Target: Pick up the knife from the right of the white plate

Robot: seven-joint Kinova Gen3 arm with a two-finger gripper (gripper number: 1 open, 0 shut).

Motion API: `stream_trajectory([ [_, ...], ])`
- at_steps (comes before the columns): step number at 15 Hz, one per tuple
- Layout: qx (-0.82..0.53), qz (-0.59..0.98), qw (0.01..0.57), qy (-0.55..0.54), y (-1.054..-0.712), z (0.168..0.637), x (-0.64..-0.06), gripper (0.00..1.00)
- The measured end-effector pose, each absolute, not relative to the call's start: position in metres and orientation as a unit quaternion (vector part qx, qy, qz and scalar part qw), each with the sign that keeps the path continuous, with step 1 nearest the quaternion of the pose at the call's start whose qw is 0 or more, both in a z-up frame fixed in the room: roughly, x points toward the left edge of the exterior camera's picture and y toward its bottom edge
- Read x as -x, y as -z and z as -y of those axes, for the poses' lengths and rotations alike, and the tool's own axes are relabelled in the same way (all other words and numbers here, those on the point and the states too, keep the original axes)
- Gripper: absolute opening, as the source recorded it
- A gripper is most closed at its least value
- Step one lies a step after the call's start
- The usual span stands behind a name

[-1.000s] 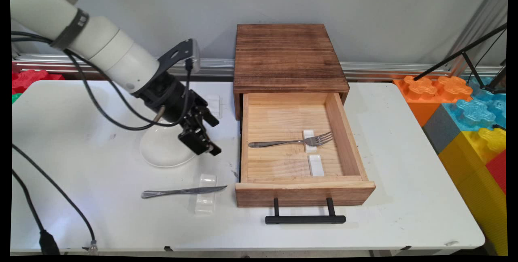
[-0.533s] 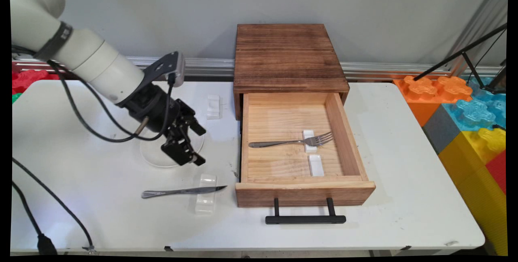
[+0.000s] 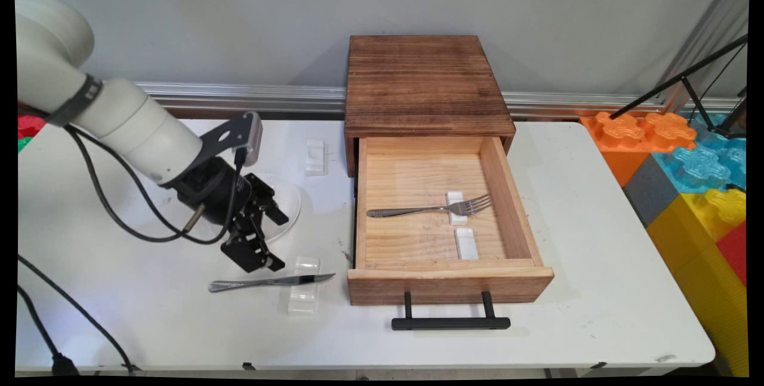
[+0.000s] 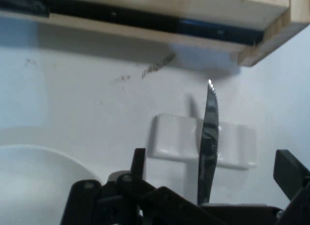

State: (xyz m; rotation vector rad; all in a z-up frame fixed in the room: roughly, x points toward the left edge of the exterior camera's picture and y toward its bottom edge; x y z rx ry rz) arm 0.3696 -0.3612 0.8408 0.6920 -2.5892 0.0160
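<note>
**Two pieces of cutlery, four white rests, one plate, one drawer unit**

One black gripper (image 3: 276, 244), fingers spread apart and holding nothing, hangs low over the white table (image 3: 597, 290), just above the handle end of the knife.

- Knife (image 3: 268, 282): one, steel, serrated blade lying across a rest, tip pointing toward the drawer.
- Fork (image 3: 430, 209): one, steel, inside the drawer, its neck on a rest.
- Rests: four, white. One under the knife (image 3: 303, 293); one near the cabinet's left side (image 3: 314, 157); two in the drawer, one under the fork (image 3: 457, 207) and one bare (image 3: 466, 243) just nearer the front.
- Plate (image 3: 285, 210): one, white, round, partly behind the gripper.
- Cabinet (image 3: 424, 85): one, dark wood.
- Drawer (image 3: 447, 284): one, pale wood, pulled out, with a black bar handle (image 3: 450, 321).
- Foam blocks (image 3: 680, 153): several, coloured, beside the table's right end.

No readable writing on any item.
</note>
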Motion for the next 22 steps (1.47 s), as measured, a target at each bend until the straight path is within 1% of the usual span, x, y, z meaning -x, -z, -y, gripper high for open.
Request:
stream_trajectory([
  [9,-0.245,0.949,0.197,-0.009,-0.795,0.342,-0.373,1.0],
  [15,-0.246,0.953,0.176,-0.013,-0.776,0.338,-0.372,1.0],
  [22,-0.243,0.956,0.164,-0.016,-0.763,0.338,-0.371,1.0],
])
